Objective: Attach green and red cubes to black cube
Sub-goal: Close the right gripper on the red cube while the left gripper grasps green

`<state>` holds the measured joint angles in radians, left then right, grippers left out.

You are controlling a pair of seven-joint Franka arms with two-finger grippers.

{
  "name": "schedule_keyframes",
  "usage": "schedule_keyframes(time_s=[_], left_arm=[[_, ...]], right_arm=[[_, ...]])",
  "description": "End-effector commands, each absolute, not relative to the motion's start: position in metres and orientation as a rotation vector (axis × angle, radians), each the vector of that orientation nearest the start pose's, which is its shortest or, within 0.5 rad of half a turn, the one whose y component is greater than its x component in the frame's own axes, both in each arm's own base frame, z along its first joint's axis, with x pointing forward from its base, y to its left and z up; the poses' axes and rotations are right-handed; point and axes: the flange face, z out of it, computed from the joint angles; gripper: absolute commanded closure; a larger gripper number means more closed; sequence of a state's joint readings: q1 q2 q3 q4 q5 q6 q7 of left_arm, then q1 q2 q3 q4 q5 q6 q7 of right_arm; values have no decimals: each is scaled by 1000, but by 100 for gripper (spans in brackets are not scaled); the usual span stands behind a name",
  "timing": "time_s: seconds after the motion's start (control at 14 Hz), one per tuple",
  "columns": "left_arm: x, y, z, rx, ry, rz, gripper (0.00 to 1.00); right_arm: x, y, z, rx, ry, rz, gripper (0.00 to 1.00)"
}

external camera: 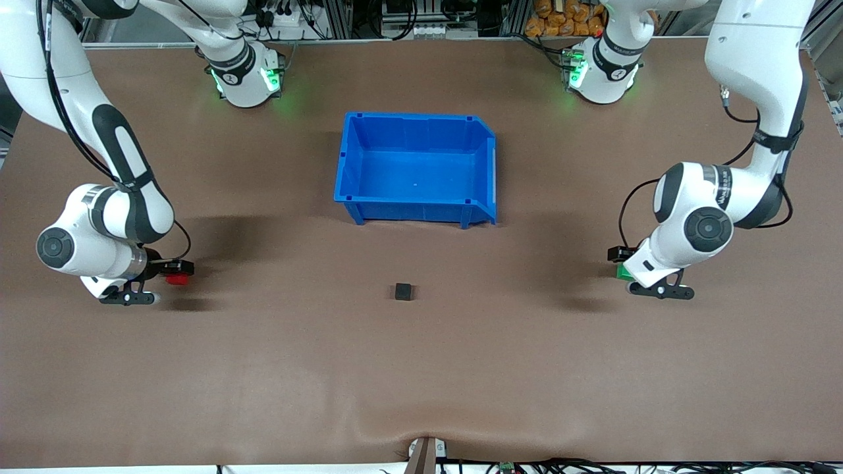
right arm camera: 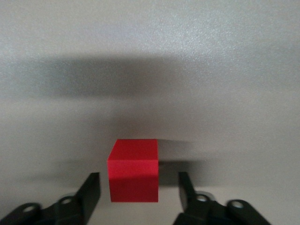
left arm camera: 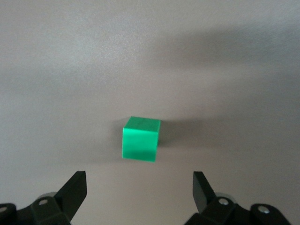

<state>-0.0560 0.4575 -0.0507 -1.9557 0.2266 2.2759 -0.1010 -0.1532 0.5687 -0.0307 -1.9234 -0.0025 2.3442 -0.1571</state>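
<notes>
While the black cube [external camera: 404, 291] sits alone mid-table, nearer the camera than the blue bin [external camera: 415, 210], the right gripper [right arm camera: 139, 187] brackets the red cube [right arm camera: 133, 170], fingers apart, not touching; the left gripper [left arm camera: 139, 187] hangs wide open above the green cube [left arm camera: 140, 139].

From the front I see only a sliver of the green cube [external camera: 620, 270]; the left arm's wrist covers the rest, and only its left side peeks out. The red cube [external camera: 176, 279] is half tucked under the right arm's camera mount. In both wrist views the bottom edge cuts off the fingers [left arm camera: 75, 190] of the left gripper [left arm camera: 139, 185] and the fingers [right arm camera: 91, 190] of the right gripper [right arm camera: 139, 187]. The right fingers do not touch the red cube.
</notes>
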Motion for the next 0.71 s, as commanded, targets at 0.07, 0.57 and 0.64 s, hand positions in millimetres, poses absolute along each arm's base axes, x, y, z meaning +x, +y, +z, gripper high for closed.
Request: schedule_keyframes(time_s=[0.07, 0.57, 0.64], left_arm=[[604, -47, 219, -2953, 263, 182, 0], [608, -46, 212, -2969, 245, 183, 0], [611, -44, 209, -2971, 241, 186, 0]], right_arm=[[594, -114, 187, -3136, 13, 221, 39], [595, -114, 188, -3137, 13, 218, 83], [597, -113, 188, -3138, 8, 211, 96]])
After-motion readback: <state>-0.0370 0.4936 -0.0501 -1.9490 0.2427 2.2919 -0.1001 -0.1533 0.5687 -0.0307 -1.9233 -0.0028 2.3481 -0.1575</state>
